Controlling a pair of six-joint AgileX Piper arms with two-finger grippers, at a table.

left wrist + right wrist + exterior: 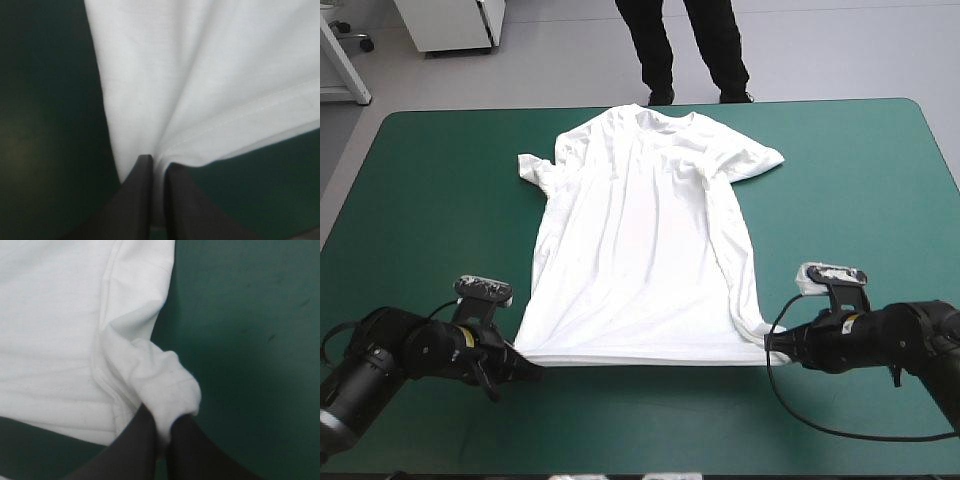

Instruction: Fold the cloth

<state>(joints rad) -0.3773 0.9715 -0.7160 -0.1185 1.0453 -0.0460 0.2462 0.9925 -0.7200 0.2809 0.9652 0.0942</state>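
- The T-shirt (640,230) lies spread on the teal-green cover (430,200), about mid-table. Its collar points toward the far edge and its hem toward the near edge.
- My left gripper (534,367) is clamped on the hem's left corner. In its wrist view the black fingers are all but closed with the white sheet pinched between them, and creases fan out ahead.
- My right gripper (774,347) is likewise clenched on the hem's right corner (a bunched roll of cloth rather than a clean single edge, going by its wrist view).
- The step in hand, as I judge it: both bottom corners are taken, a little above the table, and the first fold is not yet begun, since the hem is still on the near side.
- The next move, I reckon, is to lay the hem down on the near side and let go of both corners. The grippers need to keep well apart so the hem stays taut, then lay it down level.
- Things I would watch: the shirt's right side is doubled over along the body, and the sleeve on my left (535,170) is crumpled. Both could carry wrinkles into the fold, and the bunched right grip may slip.
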